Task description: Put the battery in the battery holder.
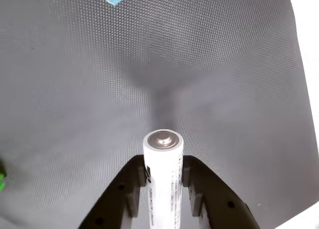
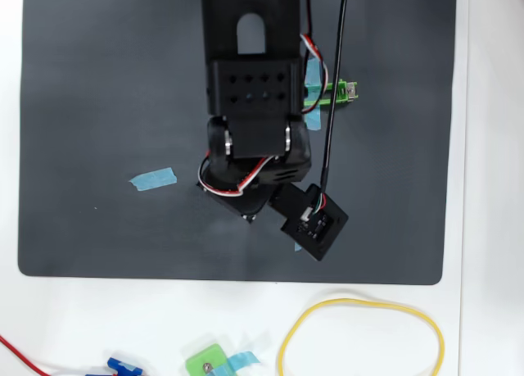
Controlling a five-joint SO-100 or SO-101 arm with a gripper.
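The battery (image 1: 163, 176), a smooth white cylinder with a round silver cap and faint dark print along its side, is sitting clamped between the two black fingers of the tool (image 1: 163, 181) in the wrist view, raised above the dark grey mat (image 1: 75, 114) with its fine dotted weave. In the overhead view the black arm (image 2: 255, 89) is covering most of the bright-green battery holder (image 2: 336, 93); only its end is peeking out. A blue tape strip (image 2: 153, 178) is lying flat on the mat.
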